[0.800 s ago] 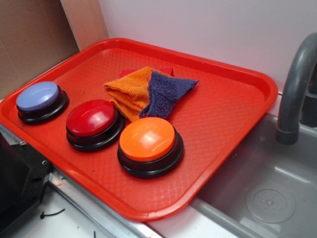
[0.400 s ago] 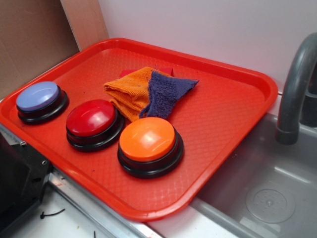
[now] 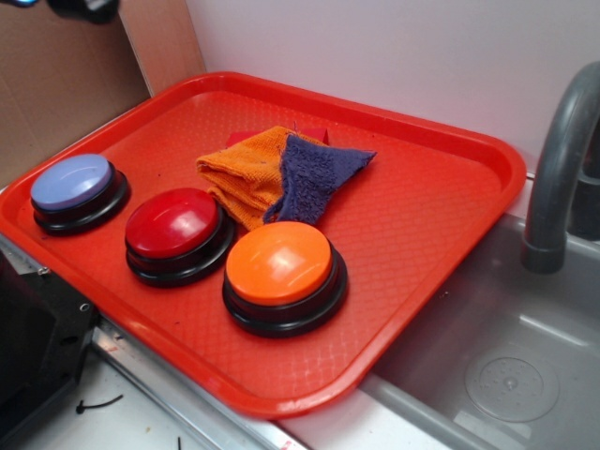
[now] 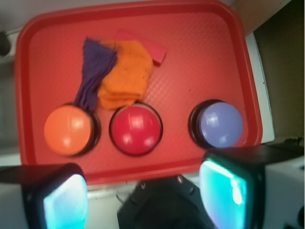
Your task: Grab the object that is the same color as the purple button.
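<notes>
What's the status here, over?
End effector open, high above tray, empty. Purple rag untouched, draped over orange cloth. Orange button sits close beside rag.

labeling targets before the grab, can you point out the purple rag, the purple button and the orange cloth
purple rag [image 3: 312, 176], exterior view, middle of its fuzzy top face
purple button [image 3: 71, 181], exterior view, centre of the lavender dome
orange cloth [image 4: 127, 75], wrist view, middle of the folded stack
</notes>
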`<move>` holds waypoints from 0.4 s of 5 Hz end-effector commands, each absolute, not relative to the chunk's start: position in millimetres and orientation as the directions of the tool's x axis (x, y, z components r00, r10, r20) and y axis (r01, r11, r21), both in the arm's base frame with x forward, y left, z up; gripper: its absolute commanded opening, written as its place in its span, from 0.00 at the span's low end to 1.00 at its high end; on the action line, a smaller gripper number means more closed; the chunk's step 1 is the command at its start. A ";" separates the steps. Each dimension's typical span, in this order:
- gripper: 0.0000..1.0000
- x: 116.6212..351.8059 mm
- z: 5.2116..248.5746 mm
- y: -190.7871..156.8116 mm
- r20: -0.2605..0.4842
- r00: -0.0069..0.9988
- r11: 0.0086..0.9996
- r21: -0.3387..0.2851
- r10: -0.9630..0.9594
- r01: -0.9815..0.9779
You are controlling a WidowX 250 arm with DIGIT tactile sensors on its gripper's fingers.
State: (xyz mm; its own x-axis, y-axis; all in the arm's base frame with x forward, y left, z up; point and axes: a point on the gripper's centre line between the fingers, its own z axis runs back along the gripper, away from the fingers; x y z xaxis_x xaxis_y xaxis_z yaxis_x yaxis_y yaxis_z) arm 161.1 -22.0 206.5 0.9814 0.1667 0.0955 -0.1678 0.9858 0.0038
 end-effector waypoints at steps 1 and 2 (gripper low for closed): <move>1.00 234.8 157.7 -47.4 0.099 0.976 0.978 0.059 0.195 -0.201; 1.00 258.2 127.8 -59.3 0.078 0.976 0.972 0.103 0.205 -0.212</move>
State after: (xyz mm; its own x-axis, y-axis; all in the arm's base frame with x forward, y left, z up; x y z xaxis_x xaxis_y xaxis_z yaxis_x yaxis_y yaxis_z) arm 251.4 -57.0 113.9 0.9762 0.2157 0.0226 -0.2168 0.9672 0.1321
